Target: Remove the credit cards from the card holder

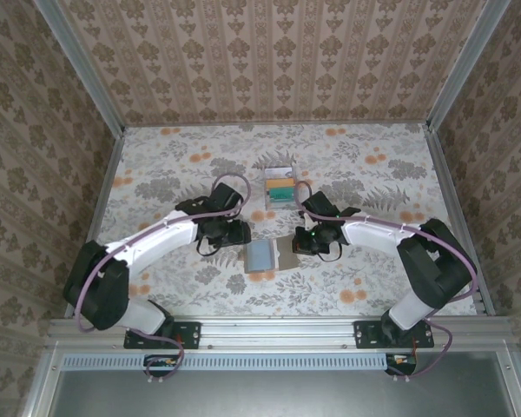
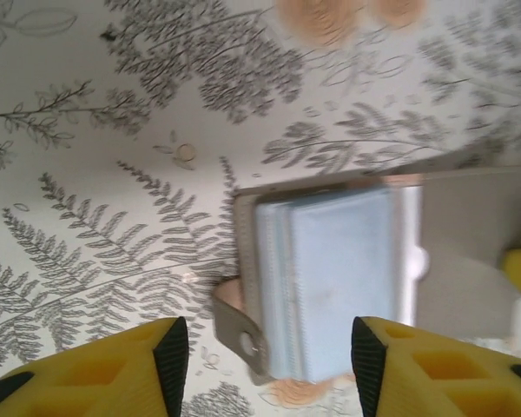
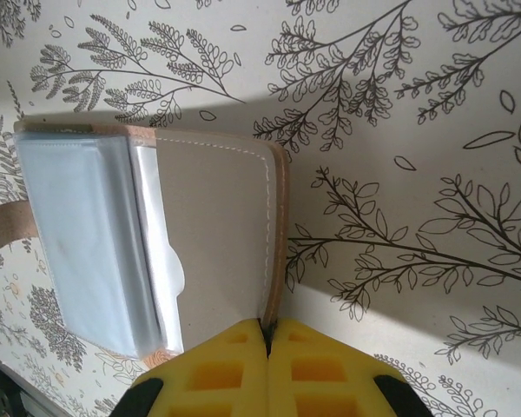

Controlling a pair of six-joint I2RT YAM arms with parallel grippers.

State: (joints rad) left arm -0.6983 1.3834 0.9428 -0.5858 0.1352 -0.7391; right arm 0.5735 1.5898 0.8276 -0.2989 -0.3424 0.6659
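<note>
Olive-grey flat two-panel card holder (image 1: 269, 255), pale blue inside, is lying open near the bench's (image 1: 391, 200) middle, a little toward the near side. The right claw (image 3: 267, 334) is pinching its plain panel's edge; the left claw (image 2: 269, 347), parted and empty, is hovering with the slot panel straight ahead.

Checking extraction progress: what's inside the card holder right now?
The open card holder shows stacked pale blue-grey sleeves inside. Whether cards sit in them cannot be told, because the sleeves cover their contents. The right claw pinches the grey flap's edge.
</note>
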